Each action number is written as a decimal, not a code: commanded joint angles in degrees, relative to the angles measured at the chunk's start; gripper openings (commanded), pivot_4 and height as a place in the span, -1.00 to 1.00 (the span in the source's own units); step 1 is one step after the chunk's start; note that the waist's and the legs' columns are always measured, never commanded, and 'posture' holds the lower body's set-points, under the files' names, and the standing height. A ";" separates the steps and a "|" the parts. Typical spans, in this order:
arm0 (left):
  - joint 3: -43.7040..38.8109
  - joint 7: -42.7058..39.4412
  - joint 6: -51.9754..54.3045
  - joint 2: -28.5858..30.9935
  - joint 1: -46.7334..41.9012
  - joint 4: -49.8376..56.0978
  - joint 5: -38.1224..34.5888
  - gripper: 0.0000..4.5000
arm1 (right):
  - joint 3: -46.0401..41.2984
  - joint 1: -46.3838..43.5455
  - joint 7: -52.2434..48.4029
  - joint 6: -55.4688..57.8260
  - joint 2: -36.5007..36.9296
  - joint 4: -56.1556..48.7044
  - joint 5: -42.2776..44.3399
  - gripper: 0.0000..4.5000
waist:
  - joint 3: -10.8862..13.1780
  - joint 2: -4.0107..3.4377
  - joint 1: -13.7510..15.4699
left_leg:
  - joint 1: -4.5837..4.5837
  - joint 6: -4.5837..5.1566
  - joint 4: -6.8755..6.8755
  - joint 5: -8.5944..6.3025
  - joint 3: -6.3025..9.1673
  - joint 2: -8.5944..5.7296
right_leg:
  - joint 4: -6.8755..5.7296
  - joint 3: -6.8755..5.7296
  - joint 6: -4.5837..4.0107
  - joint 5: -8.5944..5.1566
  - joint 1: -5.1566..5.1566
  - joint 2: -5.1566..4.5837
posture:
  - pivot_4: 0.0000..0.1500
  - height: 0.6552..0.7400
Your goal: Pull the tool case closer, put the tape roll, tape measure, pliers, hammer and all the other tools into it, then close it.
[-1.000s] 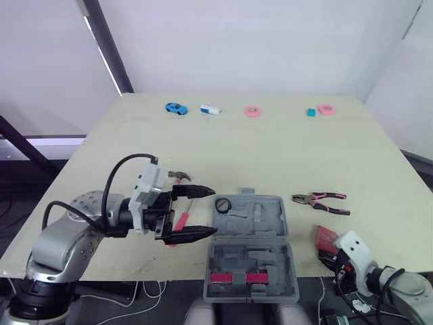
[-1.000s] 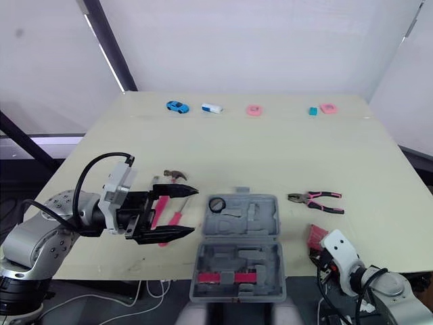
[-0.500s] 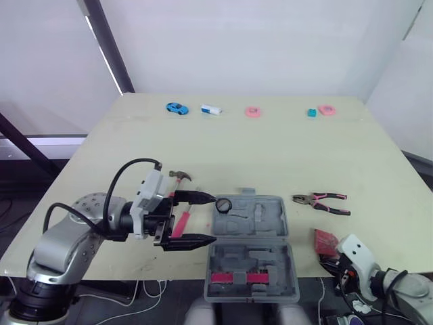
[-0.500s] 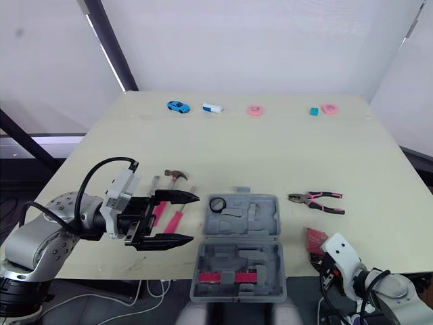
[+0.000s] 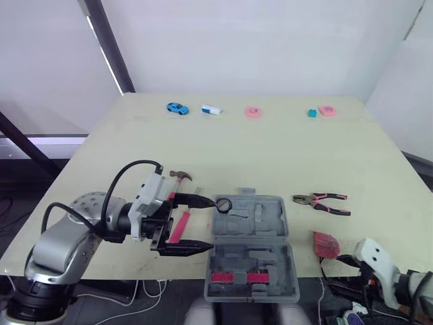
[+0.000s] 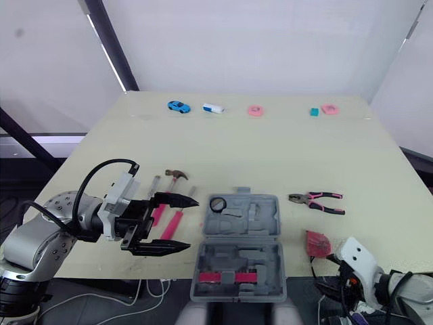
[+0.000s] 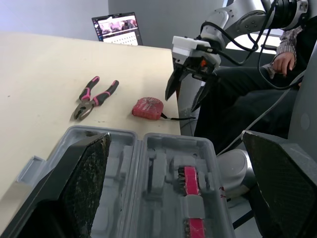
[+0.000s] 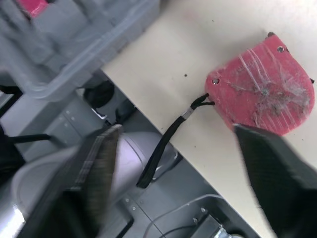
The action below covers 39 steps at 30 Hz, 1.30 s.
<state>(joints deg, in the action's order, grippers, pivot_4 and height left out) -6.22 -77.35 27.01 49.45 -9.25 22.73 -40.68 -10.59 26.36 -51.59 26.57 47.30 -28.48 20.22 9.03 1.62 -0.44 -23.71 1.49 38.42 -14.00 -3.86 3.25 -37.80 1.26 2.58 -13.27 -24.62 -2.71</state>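
Most tools lie outside the open grey plastic tool case (image 5: 252,265), which sits just right of my left tool (image 6: 193,223), fingers spread by the pink-handled hammer (image 6: 177,175). My right tool (image 7: 182,101), also spread, hangs beside the red tape measure (image 5: 325,244); closing comes last.

The left gripper (image 7: 174,136), its two black fingers (image 7: 89,183) spread wide, frames an open grey tool case (image 7: 148,173) lying on a pale table (image 7: 39,74), a pink insert (image 7: 191,179) seated in one of the moulded slots. Beyond the case, pink-handled pliers (image 7: 94,97) lie on the tabletop and a red tape measure (image 7: 147,107) sits near the table's edge, its black strap trailing toward the right gripper (image 7: 181,104), which hangs just past that edge with fingers parted. A laptop (image 7: 117,29) glows in the background, and a person's hand (image 7: 283,62) rests behind the robot's arm.
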 commanded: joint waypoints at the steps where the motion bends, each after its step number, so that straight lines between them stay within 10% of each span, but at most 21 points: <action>1: -0.36 -0.77 -0.81 0.11 -0.63 0.47 -0.93 1.00 | -2.19 -2.30 -4.00 -10.37 0.56 4.82 -1.23 0.97 | -0.01 0.01 -0.17 | 0.01 0.00 0.01 0.00 0.00 0.00 | 0.00 0.00 0.00 0.00 0.01 0.00 | 1.00 0.99; 16: 1.77 -4.57 -3.36 1.26 -3.31 -0.75 1.00 1.00 | 4.67 -19.91 -15.74 -35.83 -3.70 36.37 -3.94 0.97 | 0.00 0.02 -0.20 | 0.02 0.01 0.07 0.01 0.01 -0.02 | -0.04 0.04 -0.02 0.02 0.07 0.04 | 1.00 0.99; 39: 1.31 -4.79 -3.17 2.25 -3.66 -1.32 0.61 1.00 | 11.16 -28.29 -15.26 -35.12 -4.62 41.91 -10.15 0.97 | 0.00 0.01 -0.15 | 0.04 0.00 0.09 0.01 0.01 -0.02 | -0.12 0.04 -0.11 0.07 0.07 0.04 | 1.00 0.99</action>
<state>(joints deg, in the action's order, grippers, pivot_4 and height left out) -4.00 -81.56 24.60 51.23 -12.31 21.11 -39.58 0.82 -1.54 -67.06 -9.13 42.13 15.49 9.75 9.03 1.63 -0.59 -23.67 1.49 38.50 -13.99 -3.85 3.23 -37.93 1.30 2.48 -13.19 -24.55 -2.67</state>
